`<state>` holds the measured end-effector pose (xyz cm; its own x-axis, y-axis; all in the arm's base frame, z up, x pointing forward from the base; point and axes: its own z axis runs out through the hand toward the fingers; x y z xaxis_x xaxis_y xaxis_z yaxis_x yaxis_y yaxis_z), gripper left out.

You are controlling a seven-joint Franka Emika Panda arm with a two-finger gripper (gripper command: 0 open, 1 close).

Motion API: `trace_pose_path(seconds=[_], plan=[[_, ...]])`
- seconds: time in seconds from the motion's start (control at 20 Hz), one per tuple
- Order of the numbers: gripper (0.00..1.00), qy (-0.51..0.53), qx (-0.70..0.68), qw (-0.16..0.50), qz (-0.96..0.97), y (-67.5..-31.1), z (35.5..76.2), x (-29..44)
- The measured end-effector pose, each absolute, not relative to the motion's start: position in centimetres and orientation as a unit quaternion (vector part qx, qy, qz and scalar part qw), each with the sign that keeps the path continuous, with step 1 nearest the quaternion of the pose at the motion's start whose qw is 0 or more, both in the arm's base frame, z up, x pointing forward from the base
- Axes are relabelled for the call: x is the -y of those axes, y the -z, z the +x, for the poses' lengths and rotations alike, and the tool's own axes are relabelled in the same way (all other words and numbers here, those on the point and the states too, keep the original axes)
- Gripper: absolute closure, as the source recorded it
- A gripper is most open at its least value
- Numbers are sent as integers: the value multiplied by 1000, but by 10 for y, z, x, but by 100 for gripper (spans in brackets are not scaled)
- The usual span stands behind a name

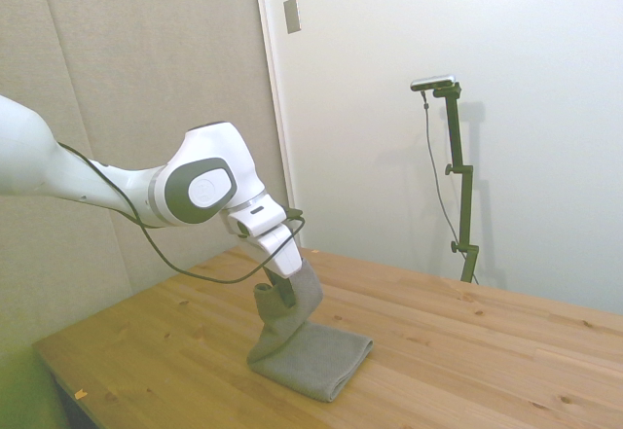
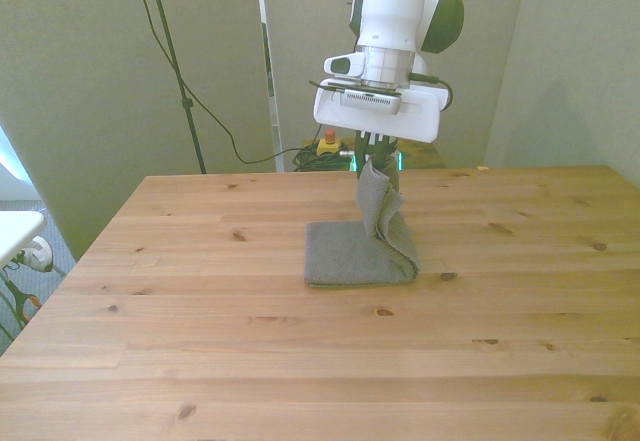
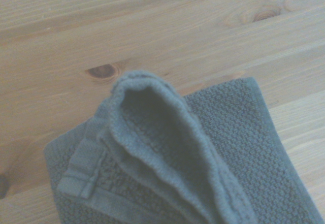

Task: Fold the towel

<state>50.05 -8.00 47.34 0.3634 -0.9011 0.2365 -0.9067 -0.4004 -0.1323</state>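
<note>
From the side, the white arm's two-finger gripper (image 1: 283, 291) has its jaws pinched on a raised edge of the thick grey-brown cloth towel (image 1: 310, 351), whose lower part lies flat on the pale wooden table (image 1: 467, 351).

In the front view, the gripper (image 2: 374, 161) lifts the towel (image 2: 358, 251) at the front view's right side; the rest rests mid-table.

At the wrist, the towel (image 3: 203, 148) shows a knobbly weave, with a folded lip rising toward the camera.

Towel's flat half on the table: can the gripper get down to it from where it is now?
Probably not yet. The gripper is shut on the towel, holding one edge up over the flat part, so it would have to release first. Nothing else on the table blocks it.
</note>
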Motion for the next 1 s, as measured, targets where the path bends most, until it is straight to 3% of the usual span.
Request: trace_pose_path(seconds=[0.7,1.0], plan=[[0,-138,547,9,825,-476,499,80],[0,-115,530,14,840,-455,484,62]])
